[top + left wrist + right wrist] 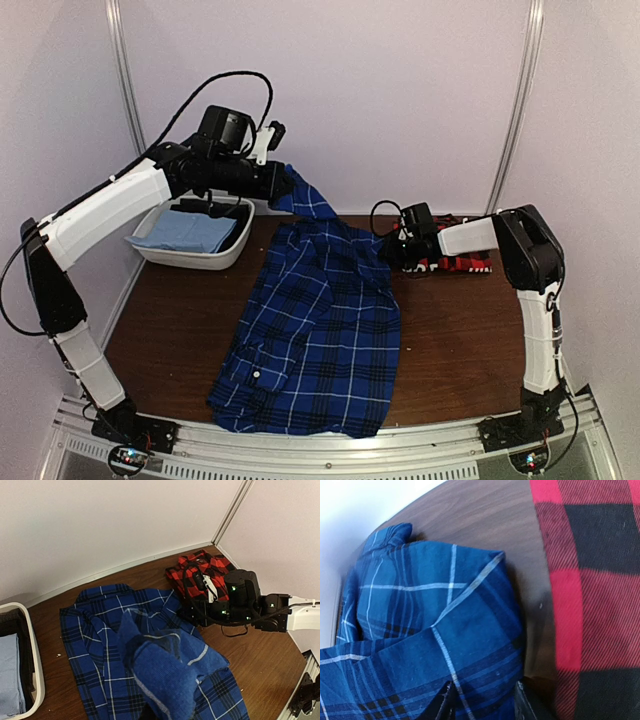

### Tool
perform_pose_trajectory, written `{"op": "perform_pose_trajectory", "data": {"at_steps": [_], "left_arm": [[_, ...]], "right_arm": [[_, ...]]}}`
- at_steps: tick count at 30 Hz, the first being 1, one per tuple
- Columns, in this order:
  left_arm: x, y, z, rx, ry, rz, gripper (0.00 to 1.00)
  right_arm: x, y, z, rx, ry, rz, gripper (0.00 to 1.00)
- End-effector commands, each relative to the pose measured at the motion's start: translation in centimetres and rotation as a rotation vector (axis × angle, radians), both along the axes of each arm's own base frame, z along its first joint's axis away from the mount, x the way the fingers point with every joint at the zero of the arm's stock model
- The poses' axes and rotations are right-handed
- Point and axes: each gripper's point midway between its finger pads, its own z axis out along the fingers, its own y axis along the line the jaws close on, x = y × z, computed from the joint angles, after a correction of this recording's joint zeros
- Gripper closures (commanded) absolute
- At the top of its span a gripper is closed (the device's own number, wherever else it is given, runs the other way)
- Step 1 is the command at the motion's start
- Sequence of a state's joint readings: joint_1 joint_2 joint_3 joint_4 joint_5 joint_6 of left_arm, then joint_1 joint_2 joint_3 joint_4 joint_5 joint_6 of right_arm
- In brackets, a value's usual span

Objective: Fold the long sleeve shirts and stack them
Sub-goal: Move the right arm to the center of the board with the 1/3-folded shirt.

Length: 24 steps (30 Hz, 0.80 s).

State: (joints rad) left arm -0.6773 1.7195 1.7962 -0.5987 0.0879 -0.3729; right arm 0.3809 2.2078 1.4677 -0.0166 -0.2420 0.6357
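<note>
The dark blue plaid shirt (315, 330) lies spread down the middle of the table, and one end of it is lifted at the back left. My left gripper (283, 185) is shut on that raised end; in the left wrist view the hanging blue cloth (170, 670) hides the fingers. The folded red-and-black shirt (455, 265) rests at the back right. Low between the two shirts, my right gripper (485, 705) is open. Its fingers (442, 705) straddle the blue shirt's (445, 630) right edge, with the red shirt (600, 580) beside them.
A white basin (190, 258) at the back left holds a folded light blue cloth (185, 230) and a dark garment. Bare brown table (460, 340) shows to the right of the blue shirt. White walls enclose the back and sides.
</note>
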Motion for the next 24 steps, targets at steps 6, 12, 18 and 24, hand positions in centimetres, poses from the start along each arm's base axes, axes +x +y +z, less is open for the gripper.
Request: {"op": "perform_pose_trajectory", "data": {"at_steps": [6, 12, 18, 24], "left_arm": [[3.2, -0.8, 1.7, -0.057, -0.067, -0.005, 1.00], [5.6, -0.8, 0.8, -0.071, -0.054, 0.011, 1.00], [8.0, -0.7, 0.4, -0.090, -0.057, 0.029, 1.00], [9.5, -1.2, 0.2, -0.093, -0.069, 0.046, 1.00]], "right_arm": [[3.6, -2.3, -1.4, -0.030, 0.021, -0.026, 0.86], [6.2, -2.4, -1.5, -0.032, 0.010, -0.007, 1.00], [9.5, -4.0, -0.3, -0.039, -0.025, -0.021, 1.00], [9.8, -2.9, 3.5, -0.028, -0.067, 0.059, 0.75]]}}
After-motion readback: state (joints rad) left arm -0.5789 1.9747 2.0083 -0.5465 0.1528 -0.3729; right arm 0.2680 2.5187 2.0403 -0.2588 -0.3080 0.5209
